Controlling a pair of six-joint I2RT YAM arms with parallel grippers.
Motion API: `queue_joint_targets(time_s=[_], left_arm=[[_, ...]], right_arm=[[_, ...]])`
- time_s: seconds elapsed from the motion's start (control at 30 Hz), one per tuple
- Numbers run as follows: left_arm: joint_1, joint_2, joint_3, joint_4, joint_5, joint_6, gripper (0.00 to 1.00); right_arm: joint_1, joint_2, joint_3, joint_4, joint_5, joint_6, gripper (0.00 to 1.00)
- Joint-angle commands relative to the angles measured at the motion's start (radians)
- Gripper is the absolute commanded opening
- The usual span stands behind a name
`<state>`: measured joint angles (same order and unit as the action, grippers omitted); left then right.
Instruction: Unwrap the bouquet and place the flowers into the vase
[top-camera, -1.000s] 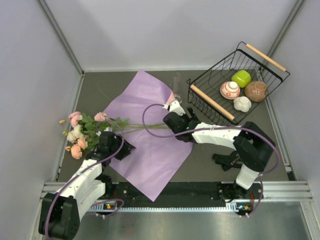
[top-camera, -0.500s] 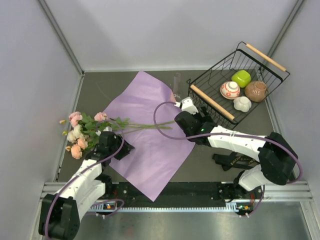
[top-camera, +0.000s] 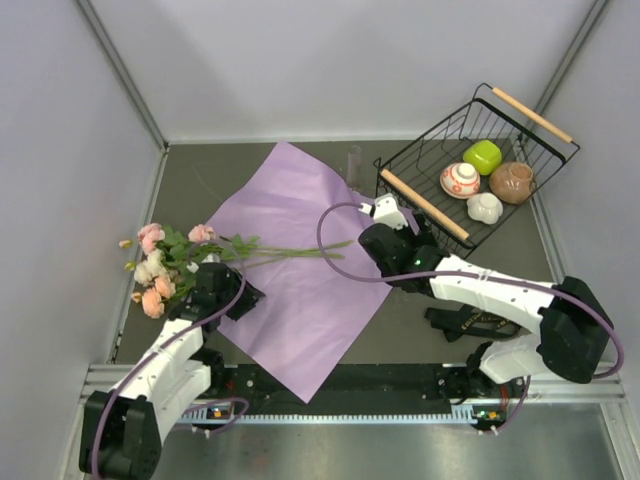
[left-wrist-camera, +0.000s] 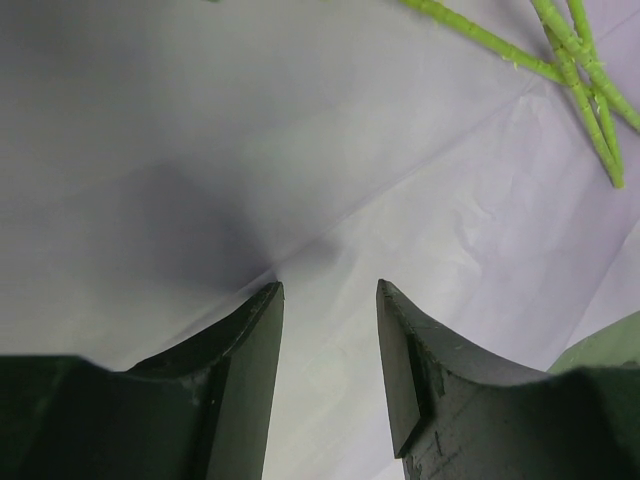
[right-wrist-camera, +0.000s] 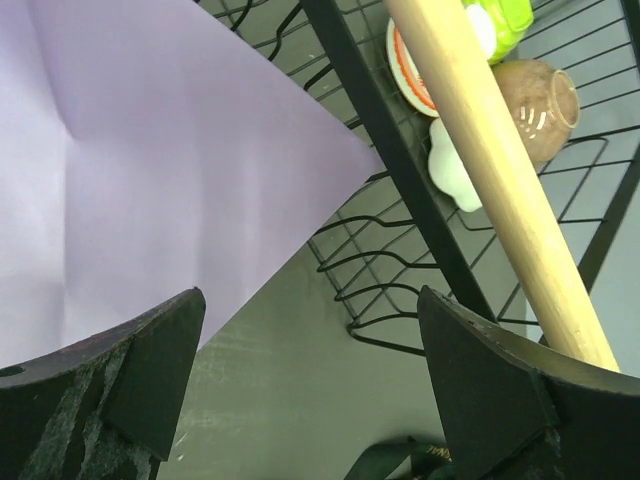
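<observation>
The flowers (top-camera: 165, 265), pink, cream and peach roses, lie at the table's left with their thin green stems (top-camera: 295, 252) stretched rightwards over the flat lilac paper sheet (top-camera: 300, 300). The stem ends (left-wrist-camera: 585, 75) show in the left wrist view. My left gripper (top-camera: 243, 297) (left-wrist-camera: 330, 285) sits low over the sheet just below the stems, jaws apart, only paper behind the gap. My right gripper (top-camera: 388, 212) (right-wrist-camera: 312, 292) hovers wide open over the sheet's right corner (right-wrist-camera: 330, 150), beside the basket. The vase (top-camera: 354, 160), a small clear cylinder, stands behind the sheet.
A black wire basket (top-camera: 425, 205) (right-wrist-camera: 400, 240) with wooden handles (right-wrist-camera: 480, 150) stands at the back right, holding a green cup (top-camera: 482, 156), a patterned bowl (top-camera: 460, 180), a brown pot (top-camera: 512, 182) and a white piece (top-camera: 485, 207). A black ribbon (top-camera: 462, 322) (right-wrist-camera: 420, 462) lies under the right arm.
My right arm has swung right, off the stem ends to the sheet's right corner, toward the basket's near corner, staying open. The stems stay on the paper. The left arm has barely moved.
</observation>
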<state>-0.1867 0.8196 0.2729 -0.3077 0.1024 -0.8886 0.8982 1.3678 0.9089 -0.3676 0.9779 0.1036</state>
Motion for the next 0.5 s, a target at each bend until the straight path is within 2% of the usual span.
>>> queue_joint_targets(time_s=[0.0,0.17,0.33,0.47], left_arm=[[0.029,-0.013,0.006,-0.048,-0.076,-0.013,0.48],[0.076,-0.02,-0.014,-0.064,-0.095,-0.038,0.48],[0.15,-0.022,-0.012,-0.105,-0.093,-0.007,0.47],[0.259,-0.04,-0.014,-0.136,-0.093,0.033,0.47]], right_arm=[[-0.008,-0.081,0.025,-0.013,-0.102,0.051,0.89],[-0.008,-0.105,0.005,0.088,-0.394,0.125,0.89],[-0.008,-0.041,0.004,0.166,-0.551,0.208,0.89],[-0.008,0.036,0.016,0.208,-0.698,0.229,0.89]])
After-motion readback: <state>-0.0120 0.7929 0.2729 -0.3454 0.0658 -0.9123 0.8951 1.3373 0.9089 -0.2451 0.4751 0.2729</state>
